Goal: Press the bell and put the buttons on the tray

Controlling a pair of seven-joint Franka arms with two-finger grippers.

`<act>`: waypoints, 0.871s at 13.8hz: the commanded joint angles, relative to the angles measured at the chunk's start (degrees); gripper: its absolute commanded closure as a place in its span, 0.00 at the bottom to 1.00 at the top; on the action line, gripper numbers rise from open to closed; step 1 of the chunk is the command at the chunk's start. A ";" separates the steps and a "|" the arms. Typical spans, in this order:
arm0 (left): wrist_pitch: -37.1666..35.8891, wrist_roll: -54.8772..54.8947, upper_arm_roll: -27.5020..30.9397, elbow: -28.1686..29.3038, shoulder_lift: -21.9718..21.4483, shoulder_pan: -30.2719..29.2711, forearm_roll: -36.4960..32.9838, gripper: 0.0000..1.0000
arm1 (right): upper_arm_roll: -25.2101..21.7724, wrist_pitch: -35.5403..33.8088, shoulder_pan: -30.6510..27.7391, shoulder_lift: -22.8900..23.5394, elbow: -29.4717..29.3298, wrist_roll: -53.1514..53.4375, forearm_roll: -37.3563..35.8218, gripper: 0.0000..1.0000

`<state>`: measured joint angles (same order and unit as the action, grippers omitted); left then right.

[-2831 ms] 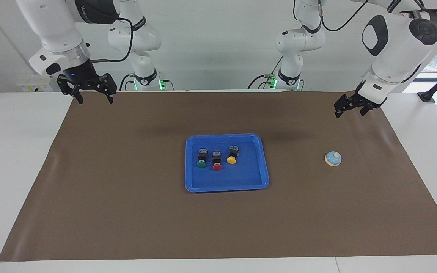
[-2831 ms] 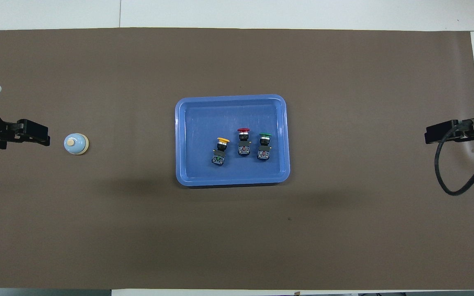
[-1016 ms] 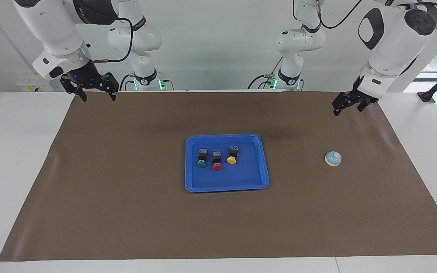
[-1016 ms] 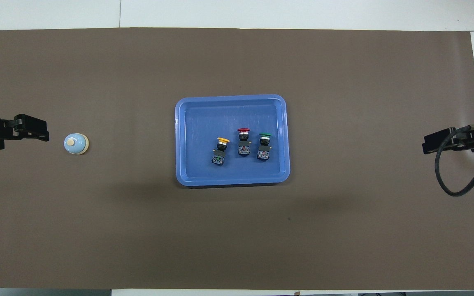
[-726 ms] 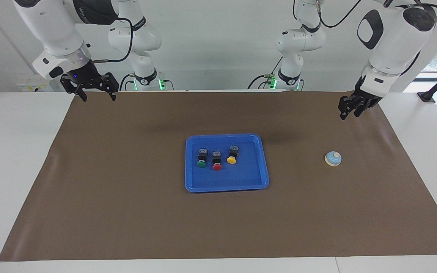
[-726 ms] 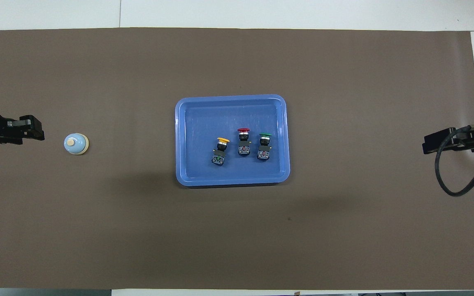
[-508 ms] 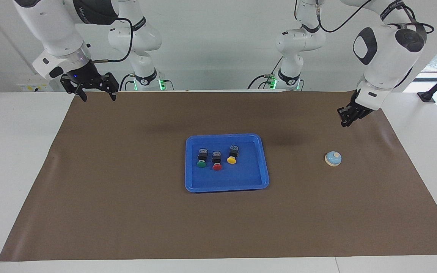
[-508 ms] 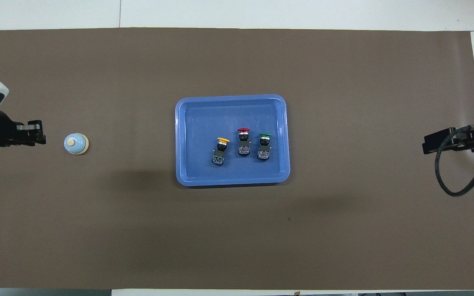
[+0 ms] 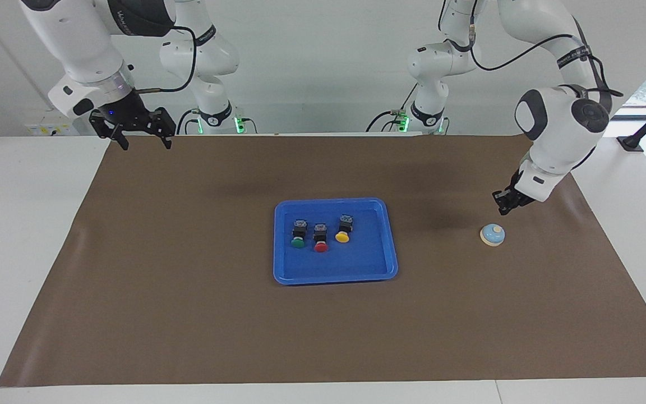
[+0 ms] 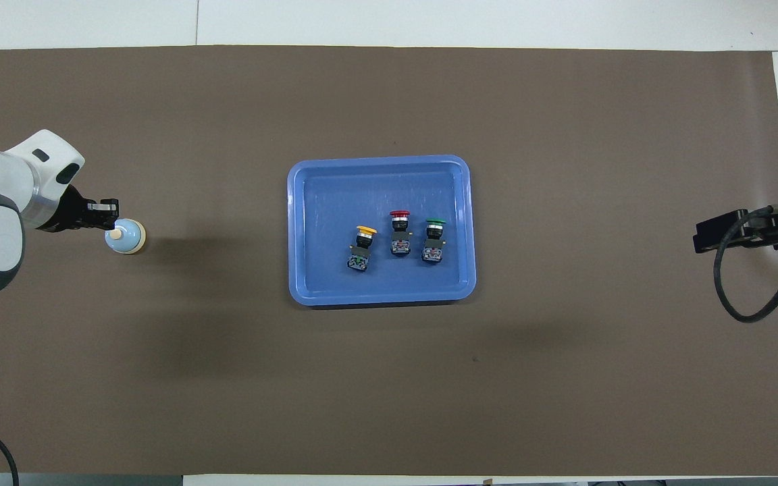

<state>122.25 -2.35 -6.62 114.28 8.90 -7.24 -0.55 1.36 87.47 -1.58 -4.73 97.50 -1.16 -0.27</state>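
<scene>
The left gripper has its fingertips pressed together and holds nothing; it hangs just above the bell, not touching it. The bell stands upright, knob up, near the mat's edge at the left arm's end. The right gripper, spread wide and empty, waits over the mat's edge at the right arm's end. The green button, red button and yellow button lie in the tray at mid-mat, caps pointing away from the robots.

A white table carries a brown mat; on the mat sit a blue tray and a bell, well apart.
</scene>
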 commanded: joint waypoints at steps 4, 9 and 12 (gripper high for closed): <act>4.31 1.21 -0.15 2.17 0.94 -2.16 0.02 1.00 | 0.14 -1.16 0.00 -0.01 -0.47 0.37 -0.87 0.00; 8.35 1.12 -0.15 7.09 0.59 -1.90 0.02 1.00 | 0.14 -1.16 0.00 -0.01 -0.47 0.37 -0.87 0.00; 11.43 1.21 -0.15 9.11 1.12 -2.07 0.02 1.00 | 0.14 -1.16 0.00 -0.01 -0.47 0.37 -0.87 0.00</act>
<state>130.06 -2.08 -6.64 120.29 9.92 -8.81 -0.55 1.36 87.47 -1.58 -4.73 97.50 -1.16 -0.27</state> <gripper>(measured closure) 0.991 0.000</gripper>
